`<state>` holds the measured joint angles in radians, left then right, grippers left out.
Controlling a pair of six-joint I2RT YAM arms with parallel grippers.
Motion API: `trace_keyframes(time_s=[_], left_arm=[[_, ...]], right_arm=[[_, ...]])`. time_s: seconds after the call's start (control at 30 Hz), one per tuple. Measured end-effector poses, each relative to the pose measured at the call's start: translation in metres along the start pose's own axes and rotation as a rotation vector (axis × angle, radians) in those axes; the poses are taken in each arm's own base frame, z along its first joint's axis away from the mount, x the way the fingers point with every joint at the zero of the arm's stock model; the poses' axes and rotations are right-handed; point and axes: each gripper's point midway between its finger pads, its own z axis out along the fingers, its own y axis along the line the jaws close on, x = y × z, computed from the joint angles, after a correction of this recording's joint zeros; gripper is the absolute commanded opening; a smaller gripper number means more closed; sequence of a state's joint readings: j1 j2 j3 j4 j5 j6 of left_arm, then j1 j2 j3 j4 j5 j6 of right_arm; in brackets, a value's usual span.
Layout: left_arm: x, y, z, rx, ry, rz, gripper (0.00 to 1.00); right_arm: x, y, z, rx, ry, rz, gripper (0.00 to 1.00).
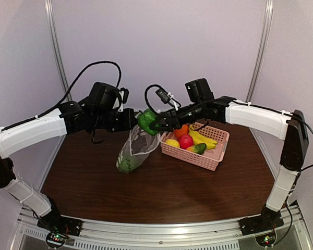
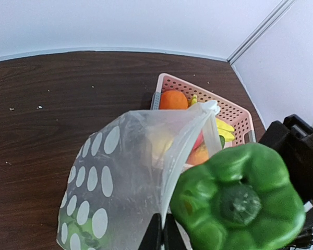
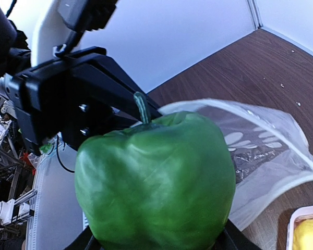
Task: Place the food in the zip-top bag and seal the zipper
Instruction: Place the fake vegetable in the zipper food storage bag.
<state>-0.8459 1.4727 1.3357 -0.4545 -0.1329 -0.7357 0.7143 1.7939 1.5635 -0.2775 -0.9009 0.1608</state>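
My left gripper (image 1: 132, 119) is shut on the zipper edge (image 2: 185, 151) of the clear polka-dot zip-top bag (image 1: 134, 151) and holds it hanging, its bottom above the table. A green vegetable (image 1: 126, 165) lies inside at the bottom. My right gripper (image 1: 155, 124) is shut on a green toy pepper (image 1: 146, 121) and holds it at the bag's mouth, beside the left gripper. The pepper fills the right wrist view (image 3: 155, 182) and shows in the left wrist view (image 2: 239, 200). The white slider tab (image 2: 211, 107) sits at the far end of the zipper.
A pink basket (image 1: 208, 154) stands right of the bag, holding an orange ball (image 1: 181, 130), a red apple (image 1: 185, 141), a yellow lemon (image 1: 172, 142), bananas (image 1: 203, 138) and a green vegetable (image 1: 200, 148). Grey walls close the back and sides.
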Motion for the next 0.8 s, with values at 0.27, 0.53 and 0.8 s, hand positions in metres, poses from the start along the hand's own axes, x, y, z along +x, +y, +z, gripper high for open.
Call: trace_keyframes(time_s=[0.27,0.53,0.8], left_arm=[[-0.008,-0.002,-0.009,0.020,-0.046,-0.033,0.00],[-0.003,0.004,-0.007,0.004,-0.043,-0.043,0.00],[-0.003,-0.001,-0.006,0.030,-0.043,-0.049,0.00]], right_arm=[[0.018,-0.020,0.001,0.103,0.045,0.042,0.50],[0.041,-0.026,0.003,0.168,0.121,0.055,0.51],[0.024,-0.012,0.007,0.309,0.139,0.011,0.54]])
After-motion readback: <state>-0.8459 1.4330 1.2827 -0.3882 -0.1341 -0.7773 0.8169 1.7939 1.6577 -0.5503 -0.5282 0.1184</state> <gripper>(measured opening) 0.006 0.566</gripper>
